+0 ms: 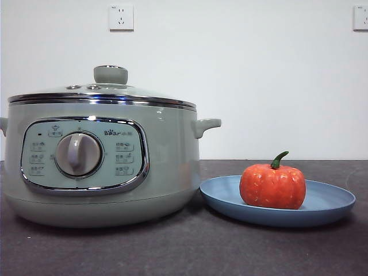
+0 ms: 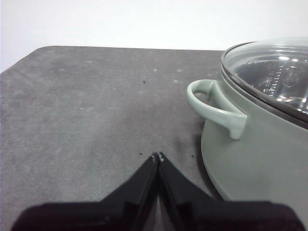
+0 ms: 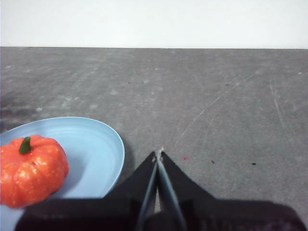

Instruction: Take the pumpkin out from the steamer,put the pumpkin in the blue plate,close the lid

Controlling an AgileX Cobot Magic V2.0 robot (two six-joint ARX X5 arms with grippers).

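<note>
The orange-red pumpkin (image 1: 272, 186) with a green stem sits upright in the blue plate (image 1: 328, 204), to the right of the sage-green steamer (image 1: 167, 167). The glass lid (image 1: 109, 86) with its pale-green knob rests closed on the steamer. My left gripper (image 2: 157, 155) is shut and empty, low over the table beside the steamer's side handle (image 2: 214, 108); the lid (image 2: 269, 72) shows there too. My right gripper (image 3: 159, 154) is shut and empty, beside the plate (image 3: 96, 144) and the pumpkin (image 3: 31, 168). Neither gripper shows in the front view.
The dark grey table (image 1: 184, 253) runs under everything. A white wall with two power sockets (image 1: 121, 17) stands behind. The steamer's control panel with a grey dial (image 1: 77, 154) faces the front.
</note>
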